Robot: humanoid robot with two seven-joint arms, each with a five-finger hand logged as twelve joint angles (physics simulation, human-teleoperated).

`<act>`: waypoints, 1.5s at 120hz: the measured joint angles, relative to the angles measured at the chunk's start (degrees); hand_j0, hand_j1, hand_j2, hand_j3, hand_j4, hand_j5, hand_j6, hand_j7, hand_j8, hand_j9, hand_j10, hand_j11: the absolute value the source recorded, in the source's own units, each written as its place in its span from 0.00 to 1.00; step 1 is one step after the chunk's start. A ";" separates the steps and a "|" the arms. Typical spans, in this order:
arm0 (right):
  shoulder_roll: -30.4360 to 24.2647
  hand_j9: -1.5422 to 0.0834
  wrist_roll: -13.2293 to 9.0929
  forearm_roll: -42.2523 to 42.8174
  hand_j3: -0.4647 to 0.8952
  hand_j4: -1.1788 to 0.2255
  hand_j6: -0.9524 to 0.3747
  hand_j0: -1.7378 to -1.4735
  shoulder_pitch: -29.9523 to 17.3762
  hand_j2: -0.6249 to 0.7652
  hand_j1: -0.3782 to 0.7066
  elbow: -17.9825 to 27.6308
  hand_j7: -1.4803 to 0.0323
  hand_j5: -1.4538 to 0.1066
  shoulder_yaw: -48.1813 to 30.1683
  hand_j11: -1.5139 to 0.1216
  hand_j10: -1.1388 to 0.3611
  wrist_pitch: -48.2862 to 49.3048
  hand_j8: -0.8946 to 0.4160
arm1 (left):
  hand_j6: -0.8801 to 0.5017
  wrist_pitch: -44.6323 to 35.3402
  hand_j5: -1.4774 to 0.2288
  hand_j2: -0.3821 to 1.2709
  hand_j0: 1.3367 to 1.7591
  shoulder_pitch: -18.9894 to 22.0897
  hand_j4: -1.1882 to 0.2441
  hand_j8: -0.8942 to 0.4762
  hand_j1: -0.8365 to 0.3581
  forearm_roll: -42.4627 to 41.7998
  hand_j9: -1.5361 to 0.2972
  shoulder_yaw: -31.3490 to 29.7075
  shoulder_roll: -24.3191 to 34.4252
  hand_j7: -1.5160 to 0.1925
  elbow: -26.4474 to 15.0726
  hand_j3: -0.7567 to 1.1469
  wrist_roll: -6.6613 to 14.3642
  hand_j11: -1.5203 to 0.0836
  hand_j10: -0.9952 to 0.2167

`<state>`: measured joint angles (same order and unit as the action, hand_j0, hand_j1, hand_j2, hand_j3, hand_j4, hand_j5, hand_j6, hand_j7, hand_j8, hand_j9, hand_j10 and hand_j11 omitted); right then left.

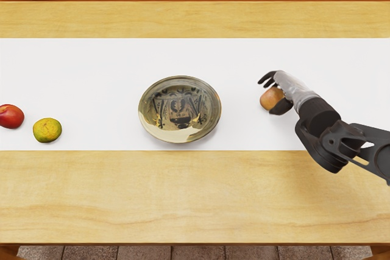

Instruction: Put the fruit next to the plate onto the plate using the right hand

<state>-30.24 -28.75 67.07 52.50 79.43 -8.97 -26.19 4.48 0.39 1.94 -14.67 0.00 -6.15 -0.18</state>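
A shiny patterned plate (180, 109) lies in the middle of the white runner. To its right a small brown-orange fruit (270, 97) sits on the runner. My right hand (272, 94) comes in from the right edge and wraps around that fruit, with dark fingers (267, 79) curled over its far side and the thumb below it. The fruit looks as if it rests on the cloth, a hand's width right of the plate rim. The fruit's lower right edge is hidden behind the thumb.
A red apple (10, 115) and a yellow-green citrus (47, 130) lie at the far left of the runner (91, 71). The wooden table (183, 193) extends in front and behind. An orange wall borders the back.
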 joint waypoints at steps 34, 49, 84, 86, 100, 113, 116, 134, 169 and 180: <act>0.12 0.53 0.16 0.40 0.34 0.44 0.37 0.32 -0.51 0.49 0.61 -0.48 0.52 0.51 -0.01 0.49 0.57 0.18 0.51 | 0.46 0.00 0.68 0.26 0.76 0.01 0.66 0.47 0.75 0.01 0.66 0.01 0.00 0.70 0.00 0.40 -0.01 0.75 0.62; 0.76 0.52 0.32 0.81 0.34 0.41 0.42 0.35 -0.86 0.53 0.63 -1.69 0.50 0.51 0.28 0.48 0.58 0.14 0.55 | 0.46 0.00 0.68 0.26 0.76 -0.02 0.66 0.47 0.75 0.01 0.66 0.02 0.00 0.70 0.00 0.40 -0.01 0.75 0.62; 2.61 0.52 0.24 0.93 0.31 0.37 0.43 0.37 -1.20 0.48 0.61 -4.56 0.48 0.52 1.11 0.47 0.49 0.06 0.53 | 0.46 0.00 0.68 0.26 0.76 -0.03 0.66 0.47 0.75 0.01 0.66 0.01 0.00 0.70 0.00 0.40 -0.01 0.75 0.62; 2.63 0.52 0.23 0.81 0.32 0.37 0.43 0.39 -1.21 0.46 0.60 -4.62 0.47 0.51 1.13 0.47 0.49 0.06 0.54 | 0.46 0.00 0.68 0.26 0.76 -0.01 0.66 0.47 0.75 0.01 0.66 0.01 0.00 0.70 0.00 0.40 -0.01 0.75 0.62; 2.71 0.46 -0.15 0.60 0.27 0.33 0.38 0.44 -1.22 0.41 0.56 -4.69 0.42 0.44 1.03 0.41 0.47 0.02 0.51 | 0.46 0.00 0.68 0.26 0.76 -0.04 0.66 0.47 0.75 0.00 0.66 0.01 0.00 0.70 0.00 0.40 0.00 0.75 0.62; 2.66 0.40 -0.53 0.12 0.34 0.29 0.42 0.42 -0.99 0.45 0.61 -4.29 0.36 0.37 0.76 0.35 0.51 -0.06 0.56 | 0.46 0.00 0.68 0.26 0.76 0.00 0.66 0.47 0.75 0.00 0.66 0.00 0.00 0.70 0.00 0.40 0.00 0.75 0.62; 2.62 0.39 -0.58 -0.04 0.34 0.28 0.43 0.42 -0.91 0.46 0.63 -4.14 0.35 0.36 0.69 0.34 0.52 -0.06 0.57 | 0.46 0.00 0.68 0.26 0.76 0.03 0.66 0.47 0.75 0.00 0.66 0.00 0.00 0.70 0.00 0.40 0.00 0.75 0.62; 2.29 0.34 -0.65 -2.62 0.34 0.32 0.49 0.40 0.89 0.50 0.67 -2.75 0.30 0.30 0.49 0.29 0.57 0.06 0.64 | 0.46 0.00 0.68 0.26 0.76 -0.02 0.66 0.47 0.75 0.00 0.66 -0.01 0.00 0.70 0.00 0.40 0.00 0.75 0.62; 0.77 0.30 -1.48 -13.53 0.34 0.29 0.50 0.38 9.13 0.51 0.69 3.52 0.28 0.23 0.52 0.25 0.59 0.83 0.68 | 0.46 0.00 0.68 0.26 0.76 -0.01 0.66 0.47 0.75 0.00 0.66 0.00 0.00 0.70 -0.01 0.40 0.00 0.75 0.62; 2.22 0.30 -2.08 -15.91 0.34 0.28 0.49 0.38 11.65 0.50 0.68 4.87 0.28 0.22 0.49 0.24 0.59 0.96 0.68 | 0.46 0.00 0.68 0.26 0.76 0.00 0.66 0.47 0.75 0.00 0.66 0.00 0.00 0.70 0.00 0.40 0.00 0.75 0.62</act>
<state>-28.01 -30.84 51.17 64.15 84.30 -8.48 -25.23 4.48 0.39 1.94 -14.67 0.00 -6.16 -0.18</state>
